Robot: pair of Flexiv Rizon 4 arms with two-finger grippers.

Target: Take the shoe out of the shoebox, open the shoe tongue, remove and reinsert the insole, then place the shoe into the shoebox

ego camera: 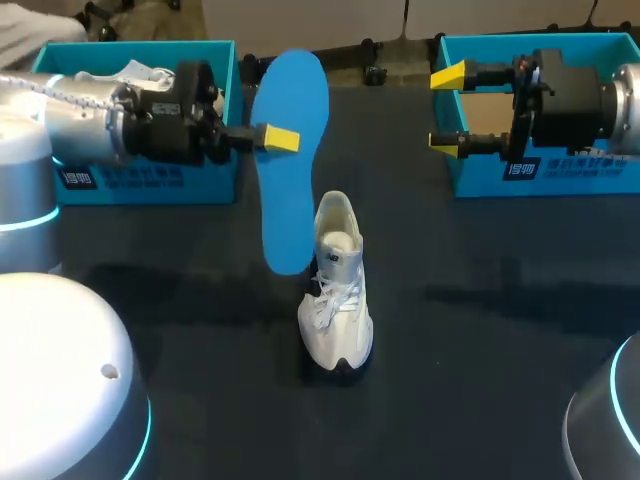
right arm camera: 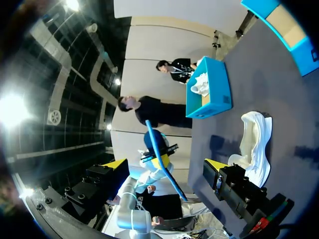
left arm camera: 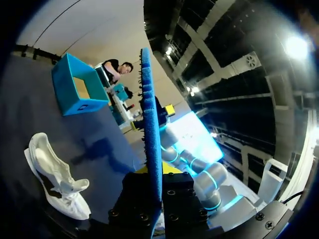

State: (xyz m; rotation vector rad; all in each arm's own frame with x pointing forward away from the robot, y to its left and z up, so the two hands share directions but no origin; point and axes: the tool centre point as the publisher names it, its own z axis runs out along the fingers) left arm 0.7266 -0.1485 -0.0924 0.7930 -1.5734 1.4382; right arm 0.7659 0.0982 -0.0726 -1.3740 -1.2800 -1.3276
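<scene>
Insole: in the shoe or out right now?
Out. The blue insole is clamped in the left gripper, up off the table; the white shoe stands upright, apart from it.

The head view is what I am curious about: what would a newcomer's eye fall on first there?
The blue insole stands out first, held nearly flat in the air by the left hand, left of the table's middle. Just beside it a white shoe stands on the dark table. The right hand hangs open before the teal shoebox at the right.
</scene>
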